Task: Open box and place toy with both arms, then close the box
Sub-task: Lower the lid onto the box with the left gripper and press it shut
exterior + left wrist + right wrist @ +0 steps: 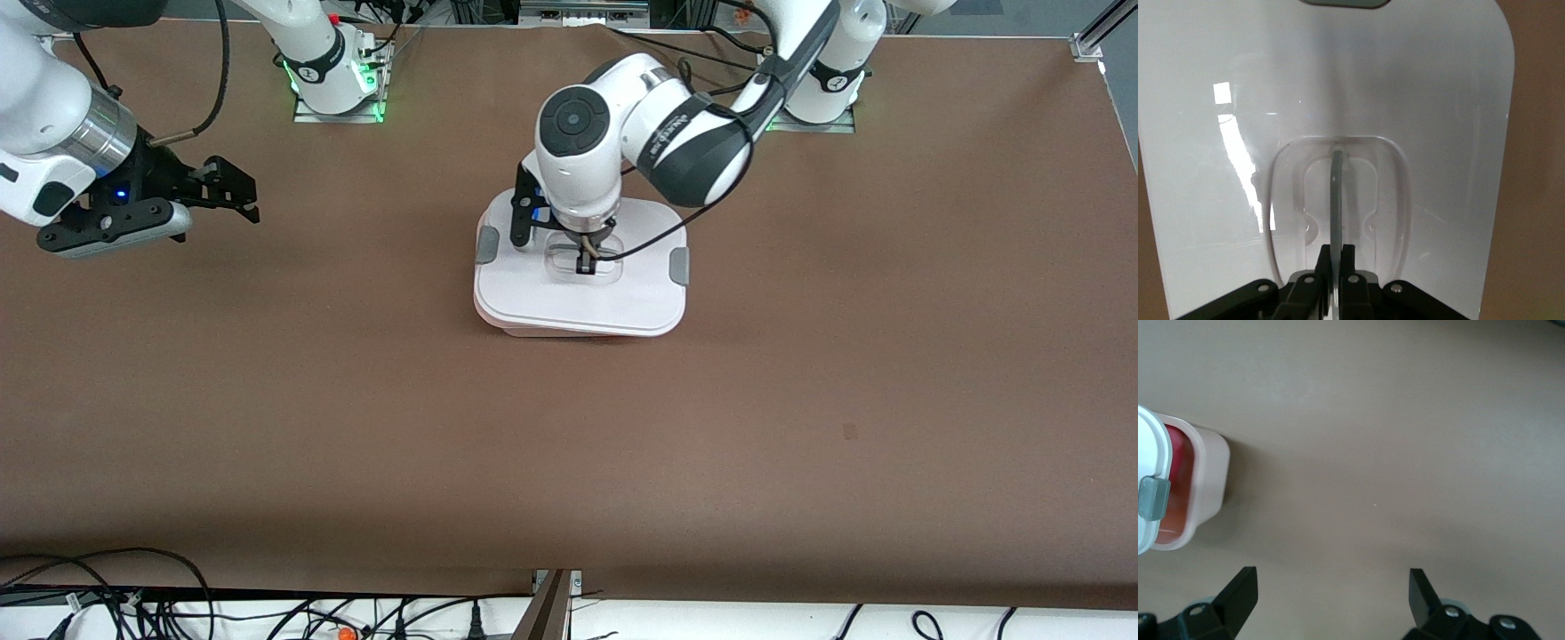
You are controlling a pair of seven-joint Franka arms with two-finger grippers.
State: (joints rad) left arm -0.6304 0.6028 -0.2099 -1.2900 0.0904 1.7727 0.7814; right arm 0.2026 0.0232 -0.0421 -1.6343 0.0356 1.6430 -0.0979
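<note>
The pale pink box [533, 329] stands mid-table with its white lid [569, 298] lying over it, slightly askew. My left gripper [587, 264] comes straight down on the lid and is shut on the thin upright handle [1337, 193] in the clear recess; its fingers [1350, 257] pinch the handle [582, 252] from both sides. The toy [1175, 463] shows only as a red-pink mass through the gap between lid and box rim. My right gripper [244, 200] hangs open over bare table toward the right arm's end, well apart from the box, with nothing between its fingers [1241, 587].
Grey clips [486, 245] [679, 266] sit on the lid's two short ends; one clip [1153, 499] hangs unlatched beside the box wall. The brown table [569, 444] spreads wide around the box. Cables lie along the edge nearest the front camera.
</note>
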